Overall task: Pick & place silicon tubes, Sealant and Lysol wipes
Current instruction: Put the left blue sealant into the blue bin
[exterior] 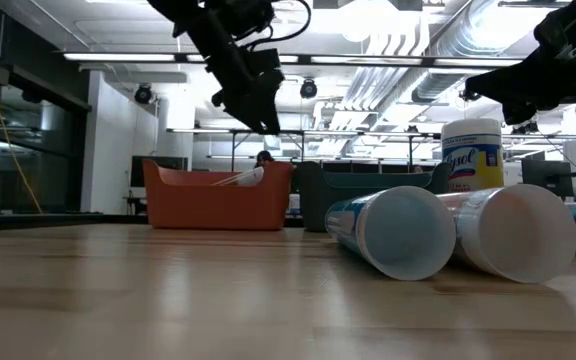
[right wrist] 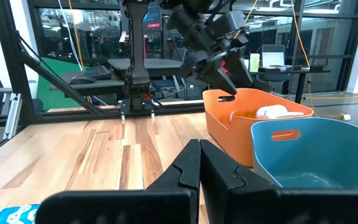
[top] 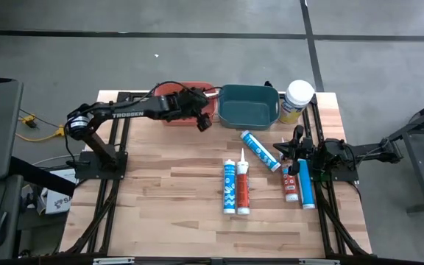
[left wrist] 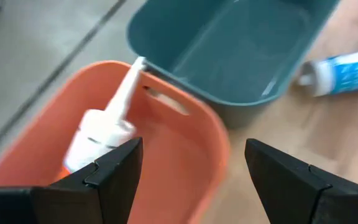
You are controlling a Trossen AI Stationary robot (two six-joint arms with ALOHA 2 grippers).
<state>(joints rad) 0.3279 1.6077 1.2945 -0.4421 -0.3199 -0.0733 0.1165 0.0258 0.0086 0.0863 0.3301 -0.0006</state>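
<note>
My left gripper point(top: 203, 122) hangs open and empty over the near right corner of the orange bin point(top: 169, 116); it also shows in the left wrist view point(left wrist: 191, 155). A sealant tube point(left wrist: 98, 134) lies inside that bin, its white nozzle point(left wrist: 128, 84) leaning on the rim. Beside it stands a teal bin point(top: 249, 105). The Lysol wipes point(top: 298, 100) stand upright at the far right. Several tubes lie on the table: a blue-and-white one point(top: 260, 150), a blue one point(top: 229, 188) and a red one point(top: 242, 188) side by side. My right gripper point(right wrist: 199, 149) is shut and empty above the table's right side.
Two more tubes, one red point(top: 291, 185) and one blue point(top: 307, 185), lie at the table's right edge below my right arm. In the low view, two tube ends point(exterior: 403, 232) lie close to the camera. Bare wood spreads over the table's left and near parts.
</note>
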